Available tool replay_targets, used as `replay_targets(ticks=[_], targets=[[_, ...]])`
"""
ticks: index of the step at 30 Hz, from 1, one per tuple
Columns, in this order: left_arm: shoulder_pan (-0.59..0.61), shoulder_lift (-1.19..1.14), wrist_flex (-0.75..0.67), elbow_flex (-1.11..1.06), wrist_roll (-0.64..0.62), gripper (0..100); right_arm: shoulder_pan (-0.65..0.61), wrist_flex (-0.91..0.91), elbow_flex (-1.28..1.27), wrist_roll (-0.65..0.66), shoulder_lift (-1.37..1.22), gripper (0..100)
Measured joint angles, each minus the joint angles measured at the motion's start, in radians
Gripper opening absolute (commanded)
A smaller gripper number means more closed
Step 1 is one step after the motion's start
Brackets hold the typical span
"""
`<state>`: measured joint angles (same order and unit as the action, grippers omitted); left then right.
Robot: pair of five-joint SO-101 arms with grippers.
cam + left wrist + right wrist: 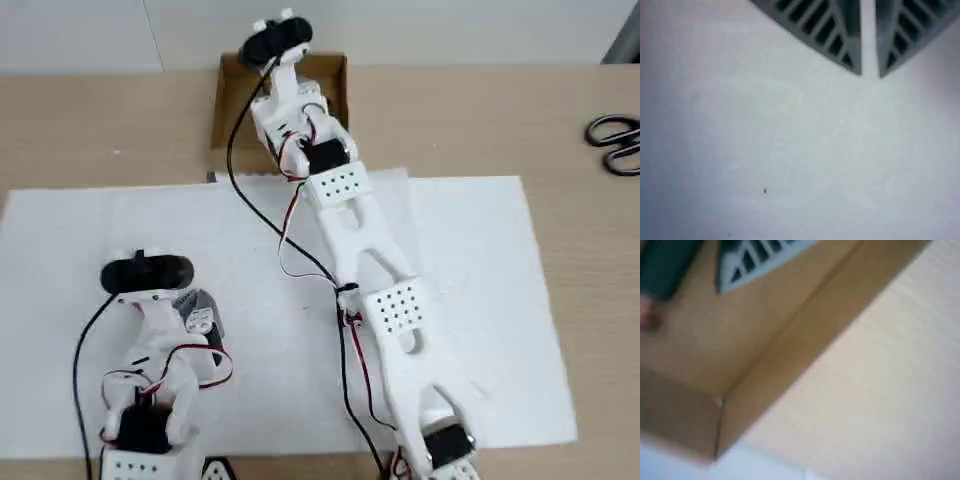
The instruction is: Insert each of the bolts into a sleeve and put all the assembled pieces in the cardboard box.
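Observation:
The cardboard box point(228, 105) stands at the table's far edge, just past the white sheet. My right gripper point(285, 80) hangs over the box's inside at the end of the outstretched arm. In the right wrist view I see the box's floor and wall point(805, 340). A dark piece point(665, 265) with a pinkish end lies close beside the gripper, and whether it is held is unclear. My left gripper point(869, 70) is shut with nothing in it, low over the white sheet point(790, 150). In the high view it point(200, 315) sits near the front left.
The white sheet point(480, 280) covers most of the table in front of the box. A pair of scissors point(615, 140) lies on the bare wood at the far right. The right arm's links stretch diagonally across the sheet's middle.

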<state>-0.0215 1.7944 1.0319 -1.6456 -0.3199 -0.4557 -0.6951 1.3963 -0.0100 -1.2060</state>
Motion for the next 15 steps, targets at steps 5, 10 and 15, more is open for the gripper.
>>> replay_targets(ticks=[5,10,15], targets=[[0.000,0.000,0.000,0.000,0.000,1,0.000,-0.175,0.178,0.000,0.000,4.9],[0.000,0.000,0.000,0.000,0.000,1,-0.005,-0.408,0.239,0.000,0.003,0.5],[0.000,0.000,0.000,0.000,0.000,1,-0.012,-0.675,0.241,0.000,0.081,0.4]])
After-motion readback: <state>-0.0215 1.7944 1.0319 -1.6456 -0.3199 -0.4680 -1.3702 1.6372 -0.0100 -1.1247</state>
